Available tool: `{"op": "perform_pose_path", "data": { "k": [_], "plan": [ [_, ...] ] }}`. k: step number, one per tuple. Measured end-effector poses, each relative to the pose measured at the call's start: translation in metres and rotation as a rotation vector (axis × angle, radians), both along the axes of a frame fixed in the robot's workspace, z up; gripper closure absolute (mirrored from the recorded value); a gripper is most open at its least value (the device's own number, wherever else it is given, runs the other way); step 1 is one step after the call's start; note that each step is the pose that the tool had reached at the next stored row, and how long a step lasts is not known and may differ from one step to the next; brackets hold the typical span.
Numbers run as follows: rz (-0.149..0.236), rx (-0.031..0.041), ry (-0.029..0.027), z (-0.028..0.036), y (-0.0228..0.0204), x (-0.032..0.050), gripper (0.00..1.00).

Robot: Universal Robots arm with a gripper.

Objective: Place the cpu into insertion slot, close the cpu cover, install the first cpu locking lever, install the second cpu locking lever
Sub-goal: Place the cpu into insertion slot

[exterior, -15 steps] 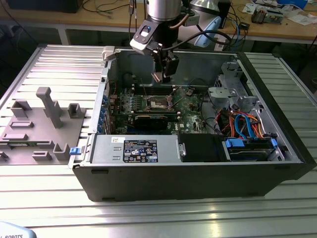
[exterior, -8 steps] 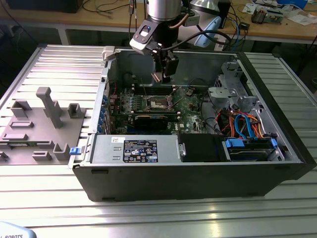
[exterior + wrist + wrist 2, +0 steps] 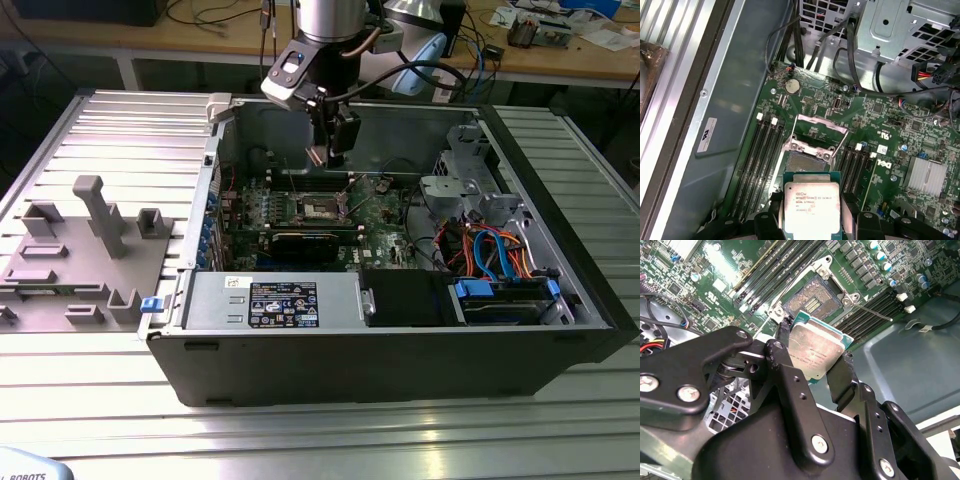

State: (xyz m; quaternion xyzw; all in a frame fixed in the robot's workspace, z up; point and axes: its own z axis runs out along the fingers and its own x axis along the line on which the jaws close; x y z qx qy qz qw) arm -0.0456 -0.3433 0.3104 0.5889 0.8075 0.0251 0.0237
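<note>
as the exterior view shows it, the gripper (image 3: pixel 328 152) hangs inside the open case (image 3: pixel 400 350), above the board (image 3: pixel 385 215) and clear of it. its fingers (image 3: pixel 790 375) are drawn in narrow on the cpu (image 3: pixel 816 351), pinching it by two opposite edges. the chip sits right between the tips, its dull silver top turned toward the second wrist view. in the first wrist view the cpu (image 3: pixel 811 207) shows its metal plate with a green rim around it, and the black finger ends lie just beside two of its sides.

the slot (image 3: pixel 807 162) lies on the board below the chip and apart from it, so the cpu is in the air and not seated. in the first wrist view the chip's edge comes just short of the slot's nearest rim. in the second wrist view the slot (image 3: pixel 807 302) shows its dark centre bare. the cover (image 3: pixel 822 121) stands swung up off the slot, on the side away from the gripper. a thin lever (image 3: pixel 871 313) juts out loose beside the slot. long memory slots (image 3: pixel 760 155) run on both sides of it.
</note>
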Motion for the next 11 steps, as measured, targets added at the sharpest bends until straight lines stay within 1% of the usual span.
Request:
{"op": "perform_pose_path", "data": {
  "k": [11],
  "plan": [
    [-0.018, -0.0034, 0.0000, 0.0000, 0.0000, 0.0000, 0.46]
  ]
}}
